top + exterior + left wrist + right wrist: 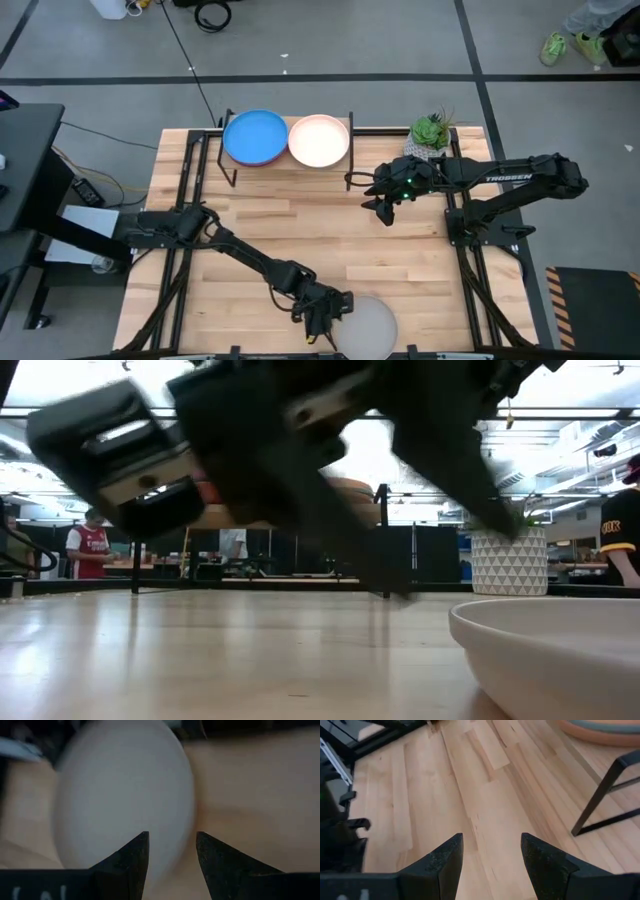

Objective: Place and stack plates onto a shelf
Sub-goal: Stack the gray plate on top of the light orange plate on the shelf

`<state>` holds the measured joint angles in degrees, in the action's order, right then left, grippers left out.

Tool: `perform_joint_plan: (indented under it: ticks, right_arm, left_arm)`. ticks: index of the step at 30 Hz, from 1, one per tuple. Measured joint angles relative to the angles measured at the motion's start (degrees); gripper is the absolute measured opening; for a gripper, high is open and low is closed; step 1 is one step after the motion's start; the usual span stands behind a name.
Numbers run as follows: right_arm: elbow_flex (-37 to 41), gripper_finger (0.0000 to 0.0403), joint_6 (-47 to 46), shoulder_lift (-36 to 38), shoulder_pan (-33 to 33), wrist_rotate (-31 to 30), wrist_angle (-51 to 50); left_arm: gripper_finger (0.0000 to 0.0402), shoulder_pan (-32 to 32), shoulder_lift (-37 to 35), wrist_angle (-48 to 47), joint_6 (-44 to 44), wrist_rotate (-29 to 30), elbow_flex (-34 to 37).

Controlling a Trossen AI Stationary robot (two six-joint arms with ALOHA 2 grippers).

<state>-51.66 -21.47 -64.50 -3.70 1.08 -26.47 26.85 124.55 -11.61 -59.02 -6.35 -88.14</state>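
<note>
From above, at the bottom centre of the frame, your left gripper (pixel 322 312) hangs at the rim of the pale grey plate (pixel 366 326), which lies at the table's (pixel 280 230) near edge; the bright blue plate (pixel 255 136) and peach plate (pixel 319 141) already sit on the shelf (pixel 236 168) at upper centre. Your right gripper (pixel 385 205) waits right of centre.

At table height, the plate's rim (pixel 545 635) fills the lower right.

Looking past the left wrist, fingers (pixel 130 857) spread apart and hold nothing, straddling the plate's edge (pixel 125 795). You likely need to close on that rim, then lift well clear.

Past the right wrist, spread empty fingers (pixel 445 857) face bare boards beside a shelf leg (pixel 600 800).
</note>
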Motion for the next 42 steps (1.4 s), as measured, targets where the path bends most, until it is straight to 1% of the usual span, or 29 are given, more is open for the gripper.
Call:
perform_joint_plan:
  ticks: [1,5,12,14,16,23,27,29,31,35,40,42]
  right_arm:
    - [0.0,0.0206,0.0,0.0,0.0,0.0,-0.2]
    - [0.0,0.0206,0.0,0.0,0.0,0.0,-0.2]
    - [0.0,0.0206,0.0,0.0,0.0,-0.2,-0.1]
    - [0.0,0.0206,0.0,0.0,0.0,-0.2,-0.1]
    - [0.0,0.0206,0.0,0.0,0.0,-0.2,-0.2]
    - [0.0,0.0206,0.1,0.0,0.0,-0.2,-0.2]
    - [0.0,0.0206,0.2,0.0,0.0,-0.2,-0.2]
    - [0.0,0.0206,0.2,0.0,0.0,-0.2,-0.2]
    - [0.0,0.0206,0.2,0.0,0.0,-0.2,-0.2]
    - [0.0,0.0206,0.6,0.0,0.0,-0.2,-0.2]
    - [0.0,0.0206,0.6,0.0,0.0,-0.1,-0.2]
    - [0.0,0.0206,0.6,0.0,0.0,-0.1,-0.3]
  left_arm:
    - [0.0171,-0.2,0.4,1.5,-0.1,-1.4,-0.2]
    - [0.0171,-1.0,1.4,2.8,1.2,-4.5,-0.2]
    - [0.0171,-2.1,2.5,3.0,0.9,-6.6,0.0]
    - [0.0165,-2.3,2.5,3.2,0.9,-7.0,-0.1]
    - [0.015,-2.3,2.6,2.7,0.8,-7.1,-0.1]
    - [0.0067,-2.3,2.6,1.9,0.7,-7.1,-0.1]
    - [0.0027,-2.2,2.6,1.5,0.7,-7.2,-0.1]
    - [0.0012,-2.2,2.6,0.4,0.9,-7.2,-0.1]
    - [0.0007,-2.3,2.6,-0.7,1.1,-7.2,-0.1]
    - [0.0005,-2.0,2.6,-0.6,1.4,-5.4,-0.1]
    - [0.0003,-1.1,1.6,-1.2,2.1,0.9,-0.1]
    - [0.0003,-1.0,0.5,-1.7,3.3,1.8,-0.1]
